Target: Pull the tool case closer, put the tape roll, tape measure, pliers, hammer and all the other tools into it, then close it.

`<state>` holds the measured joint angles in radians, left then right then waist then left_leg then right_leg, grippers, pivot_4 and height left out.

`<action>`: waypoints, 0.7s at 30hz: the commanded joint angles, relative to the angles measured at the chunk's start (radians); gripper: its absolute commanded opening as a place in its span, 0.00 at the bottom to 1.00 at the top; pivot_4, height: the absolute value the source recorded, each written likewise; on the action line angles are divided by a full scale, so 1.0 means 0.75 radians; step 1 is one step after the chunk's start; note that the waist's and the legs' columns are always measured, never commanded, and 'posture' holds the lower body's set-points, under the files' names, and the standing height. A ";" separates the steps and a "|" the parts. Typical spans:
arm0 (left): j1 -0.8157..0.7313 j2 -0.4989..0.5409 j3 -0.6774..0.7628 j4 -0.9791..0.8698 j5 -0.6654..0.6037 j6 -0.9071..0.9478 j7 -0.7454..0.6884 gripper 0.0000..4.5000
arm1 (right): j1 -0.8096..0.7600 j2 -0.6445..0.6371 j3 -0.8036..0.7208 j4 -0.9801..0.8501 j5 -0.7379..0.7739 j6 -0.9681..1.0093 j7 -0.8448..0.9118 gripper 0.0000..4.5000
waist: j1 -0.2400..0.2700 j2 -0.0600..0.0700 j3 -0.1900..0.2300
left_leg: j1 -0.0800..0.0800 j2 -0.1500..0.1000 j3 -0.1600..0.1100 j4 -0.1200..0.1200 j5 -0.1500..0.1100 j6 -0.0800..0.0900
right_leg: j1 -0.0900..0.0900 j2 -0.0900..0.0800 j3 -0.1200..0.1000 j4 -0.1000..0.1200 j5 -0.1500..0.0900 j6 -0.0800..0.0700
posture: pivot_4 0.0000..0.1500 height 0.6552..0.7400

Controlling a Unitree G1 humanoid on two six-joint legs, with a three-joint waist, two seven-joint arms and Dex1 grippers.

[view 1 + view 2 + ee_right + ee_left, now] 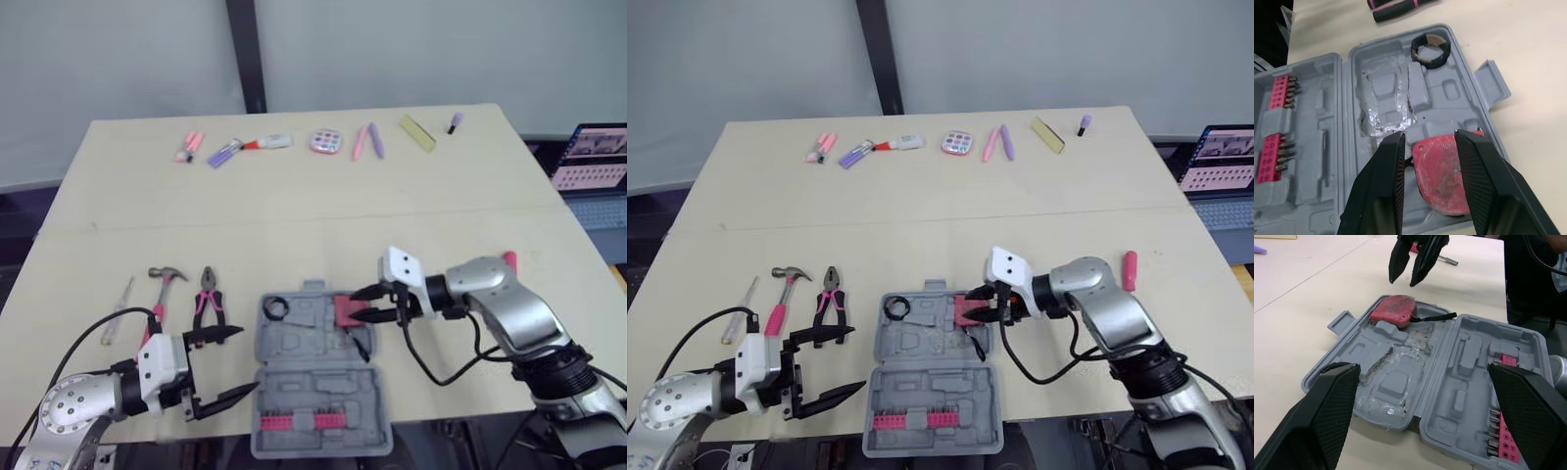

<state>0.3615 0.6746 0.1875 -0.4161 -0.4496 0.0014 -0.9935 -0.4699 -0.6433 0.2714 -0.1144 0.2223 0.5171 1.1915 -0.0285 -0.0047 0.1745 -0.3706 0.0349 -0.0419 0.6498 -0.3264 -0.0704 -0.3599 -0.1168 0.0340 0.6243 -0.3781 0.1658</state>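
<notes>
The grey tool case lies open near the table's front edge, its lid half with pink bit holders toward me. A black tape roll sits in its far left pocket. The red tape measure lies in the far right part of the case. My right gripper hovers open just above the tape measure, its fingers apart from it. Left of the case, my left gripper stands wide open and holds nothing. Pink-handled pliers, a hammer and a screwdriver lie on the table further left.
A pink tool lies right of my right arm. Markers, highlighters, a small makeup palette and a yellow ruler line the table's far side. A laptop stands beyond the right edge.
</notes>
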 commanded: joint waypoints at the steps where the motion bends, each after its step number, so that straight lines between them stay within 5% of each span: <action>1: 0.014 0.006 0.010 -0.040 0.000 0.000 0.006 1.00 | 0.010 0.018 -0.008 0.017 0.016 -0.047 -0.006 0.38 | 0.000 0.000 0.000 | 0.000 0.000 0.000 0.000 0.000 0.000 | 0.000 0.000 0.000 0.000 0.000 0.000 | 1.00 1.00; 21: 0.029 0.032 0.044 -0.052 -0.014 0.015 -0.007 1.00 | 0.035 0.120 0.005 0.366 -0.077 -0.250 -0.067 0.38 | -0.001 0.000 0.000 | 0.002 0.000 0.000 0.000 0.000 0.000 | 0.001 0.000 0.000 0.000 0.000 0.000 | 1.00 1.00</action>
<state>0.3765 0.6879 0.1986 -0.4219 -0.4500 0.0139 -0.9971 -0.4475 -0.5530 0.2736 0.1365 0.1853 0.3364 1.1552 -0.0290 -0.0050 0.1742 -0.3693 0.0349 -0.0420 0.6499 -0.3263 -0.0707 -0.3589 -0.1168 0.0340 0.6244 -0.3781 0.1658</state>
